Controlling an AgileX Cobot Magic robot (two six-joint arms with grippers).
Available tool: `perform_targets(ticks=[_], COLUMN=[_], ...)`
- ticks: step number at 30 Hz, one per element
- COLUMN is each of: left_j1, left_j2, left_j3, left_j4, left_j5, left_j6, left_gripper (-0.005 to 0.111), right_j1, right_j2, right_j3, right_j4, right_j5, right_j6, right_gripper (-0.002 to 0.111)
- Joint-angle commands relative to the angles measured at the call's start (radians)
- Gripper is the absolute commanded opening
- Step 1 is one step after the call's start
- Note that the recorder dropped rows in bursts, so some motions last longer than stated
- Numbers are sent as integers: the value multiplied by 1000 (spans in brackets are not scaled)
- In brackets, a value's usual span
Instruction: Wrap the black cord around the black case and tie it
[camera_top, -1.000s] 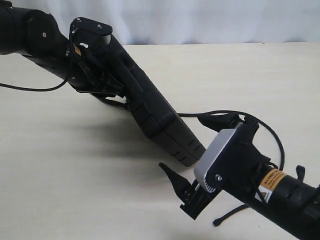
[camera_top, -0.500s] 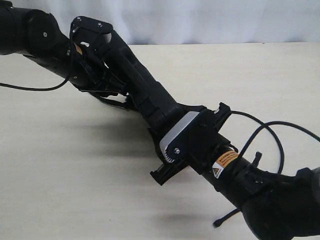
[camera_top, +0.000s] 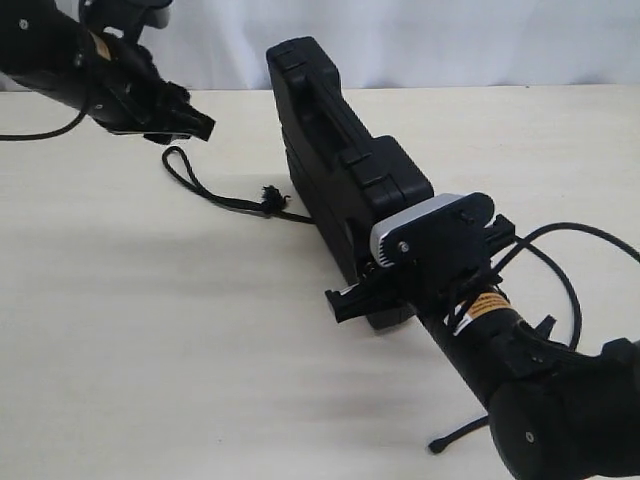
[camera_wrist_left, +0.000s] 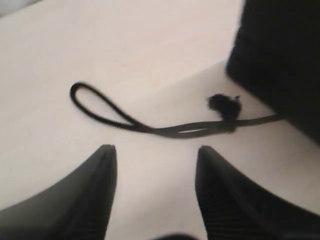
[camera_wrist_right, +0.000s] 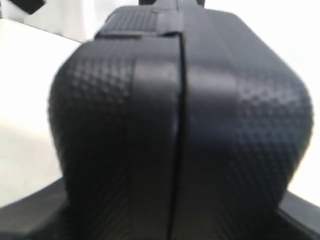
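The flat rectangular black plastic case (camera_top: 330, 150) stands on edge on the pale worktop (camera_top: 150, 350), rigid and likely weighty. Its near end sits between the right tool's (camera_top: 370, 298) jaws, which clamp it. The thin braided black cord (camera_wrist_left: 150, 129) lies limp beside its base, below the wide, empty left tool (camera_wrist_left: 155, 150), and is best pinched near the frayed knot (camera_wrist_left: 222, 106).

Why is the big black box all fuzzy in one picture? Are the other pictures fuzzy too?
Right wrist view: the black case sits so close that it fills the picture and looks soft; left wrist view: the black cord is a bit blurry, the left gripper less so; exterior view: mostly sharp, with soft grey shadows on the table.
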Motion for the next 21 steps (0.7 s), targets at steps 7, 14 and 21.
perform_targets(ticks=[7, 14, 21], left_j1=[56, 56, -16], left_j2=[245, 267, 278], left_j3=[4, 2, 2], left_j4=[-218, -397, -648], left_j5=[-130, -184, -207], left_j6=[-231, -244, -254], left_gripper=[47, 47, 47], right_j1=[-2, -2, -2], right_j2=[-16, -16, -16], right_j3=[3, 3, 3], right_j4=[77, 77, 73], right_j5=[-36, -29, -24], right_j6=[-36, -45, -45], right_gripper=[5, 5, 5])
